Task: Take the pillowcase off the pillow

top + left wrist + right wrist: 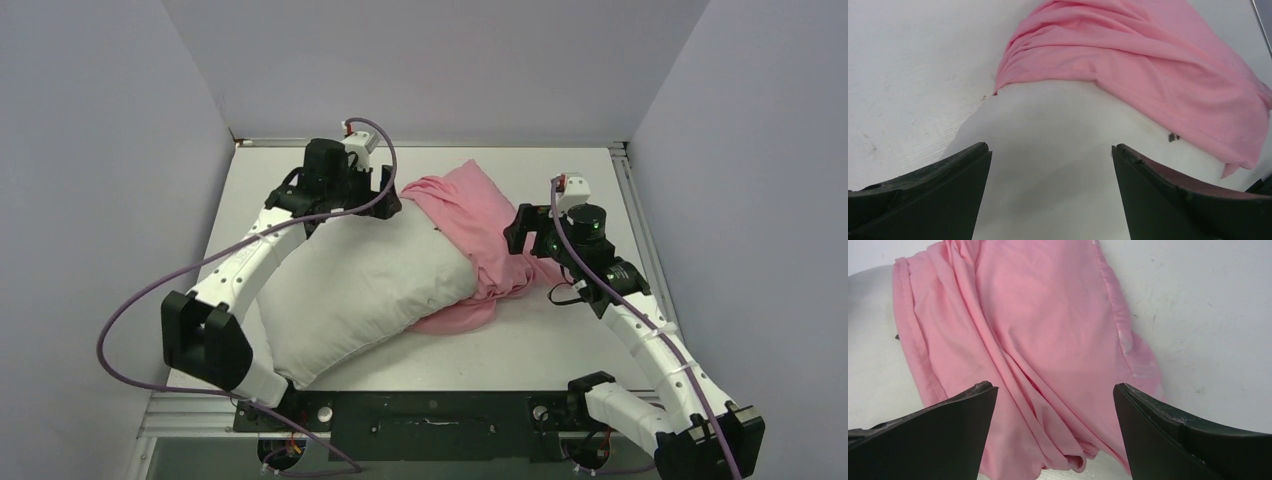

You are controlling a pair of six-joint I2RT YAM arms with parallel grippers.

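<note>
The white pillow (370,290) lies slantwise on the table, its near-left part bare. The pink pillowcase (480,225) is bunched over its far-right end and spills onto the table beside it. My left gripper (385,195) hangs open over the pillow's far edge, just left of the pink rim. In the left wrist view the pillow (1048,165) fills the gap between the fingers, with the pillowcase (1148,65) beyond. My right gripper (522,235) stands open at the pillowcase's right side. The right wrist view has folded pillowcase (1038,340) under its open gripper (1055,387), nothing gripped.
The white table (580,350) is walled by lilac panels on three sides. A metal rail (632,200) runs along the right edge and a black base plate (430,410) along the near edge. Purple cables loop off both arms.
</note>
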